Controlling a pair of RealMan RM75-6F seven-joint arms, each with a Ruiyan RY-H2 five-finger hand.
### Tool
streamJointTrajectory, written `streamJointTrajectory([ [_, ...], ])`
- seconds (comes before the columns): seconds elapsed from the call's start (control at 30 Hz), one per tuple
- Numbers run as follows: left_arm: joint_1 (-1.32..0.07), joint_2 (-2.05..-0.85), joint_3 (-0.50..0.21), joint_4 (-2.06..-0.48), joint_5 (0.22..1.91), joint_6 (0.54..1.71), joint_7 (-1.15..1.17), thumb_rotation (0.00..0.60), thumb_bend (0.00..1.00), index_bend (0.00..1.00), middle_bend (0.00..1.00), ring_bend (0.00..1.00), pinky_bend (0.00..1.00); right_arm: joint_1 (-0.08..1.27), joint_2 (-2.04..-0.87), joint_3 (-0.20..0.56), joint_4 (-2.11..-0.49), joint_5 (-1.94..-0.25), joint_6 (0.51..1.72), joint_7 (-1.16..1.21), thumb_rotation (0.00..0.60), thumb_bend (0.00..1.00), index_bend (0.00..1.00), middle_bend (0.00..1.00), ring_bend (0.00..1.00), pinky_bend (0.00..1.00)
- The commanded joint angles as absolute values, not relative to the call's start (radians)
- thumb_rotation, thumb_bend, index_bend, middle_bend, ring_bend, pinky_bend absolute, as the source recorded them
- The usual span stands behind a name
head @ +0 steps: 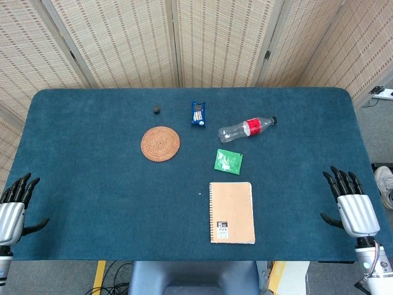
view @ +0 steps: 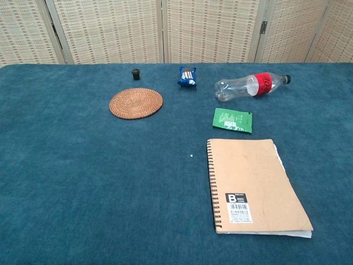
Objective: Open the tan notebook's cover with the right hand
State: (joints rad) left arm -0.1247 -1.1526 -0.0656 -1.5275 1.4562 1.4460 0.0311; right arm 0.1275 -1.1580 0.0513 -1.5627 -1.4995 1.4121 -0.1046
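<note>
The tan notebook (head: 231, 212) (view: 253, 184) lies closed and flat on the blue table, right of centre near the front edge, with its spiral binding along its left side and a black label at its lower left. My right hand (head: 352, 205) is held above the table's right front corner, well to the right of the notebook, fingers apart and holding nothing. At the left front corner my left hand (head: 15, 209) is also raised with fingers spread and nothing in it. Neither hand shows in the chest view.
Beyond the notebook lie a green packet (head: 228, 161) (view: 233, 120), a clear plastic bottle with a red label (head: 247, 129) (view: 251, 86), a blue snack packet (head: 198, 114) (view: 187, 76), a round woven coaster (head: 160, 143) (view: 136, 103) and a small black cap (head: 156, 110) (view: 135, 73).
</note>
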Motion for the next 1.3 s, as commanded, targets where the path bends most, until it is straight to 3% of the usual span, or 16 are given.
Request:
streamJointTrajectory([
  [0.03,-0.124,-1.154,-0.065,-1.526,1.459,1.450,0.034,0.600,0.17,0.11,0.02,0.04,0.17,0.130,-1.158,0.050,-1.562,-1.497,1.404,-0.103,0.600,0.19,0.00,0.00,0.00,0.00],
  [0.27,-0.129,-1.154,-0.069,-1.528,1.452,1.443,0.026,0.600,0.17,0.11,0.02,0.04,0.17,0.142,-1.152,0.034,-1.557,-1.517,1.378,-0.089,0.600,0.30,0.00,0.00,0.00,0.00],
  [0.53,-0.130,-1.140,-0.078,-1.530,1.465,1.457,-0.048,0.600,0.17,0.11,0.02,0.04,0.17,0.193,-1.242,0.014,-1.477,-1.553,1.303,-0.120,0.600,0.34,0.00,0.00,0.00,0.00],
  [0.93,-0.137,-1.097,-0.115,-1.480,1.408,1.426,-0.219,0.600,0.17,0.10,0.02,0.04,0.17,0.299,-1.488,0.034,-1.282,-1.572,1.205,-0.098,0.600,0.32,0.00,0.00,0.00,0.00],
  [1.3,-0.135,-1.094,-0.123,-1.470,1.381,1.418,-0.216,0.600,0.17,0.10,0.02,0.04,0.17,0.361,-1.564,0.048,-1.220,-1.565,1.164,-0.017,0.600,0.30,0.00,0.00,0.00,0.00],
])
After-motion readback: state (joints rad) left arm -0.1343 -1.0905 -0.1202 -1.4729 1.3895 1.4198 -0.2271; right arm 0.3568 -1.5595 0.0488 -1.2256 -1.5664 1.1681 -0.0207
